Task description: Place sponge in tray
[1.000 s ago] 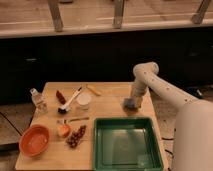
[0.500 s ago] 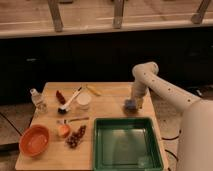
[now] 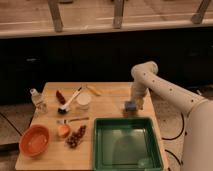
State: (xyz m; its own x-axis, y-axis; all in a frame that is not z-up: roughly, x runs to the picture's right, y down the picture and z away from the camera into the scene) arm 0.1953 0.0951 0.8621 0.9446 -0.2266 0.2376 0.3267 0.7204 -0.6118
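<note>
The blue-grey sponge point(image 3: 130, 105) sits at the tip of my gripper point(image 3: 133, 103), at the right of the wooden table just beyond the far rim of the dark-green tray point(image 3: 100, 145). The gripper comes down from above on the white arm and is shut on the sponge, which seems to hang slightly above the tabletop with a shadow under it. The tray lies at the front right of the table and holds nothing.
An orange bowl point(image 3: 34, 140) stands at the front left. A white-handled dish brush point(image 3: 69, 100), a white cup point(image 3: 83, 100), a clear bottle point(image 3: 37, 99), a yellow item point(image 3: 93, 90) and small food pieces point(image 3: 75, 137) lie left of the tray.
The gripper with the sponge has shifted only slightly, staying just beyond the tray's far rim. Nothing else has moved.
</note>
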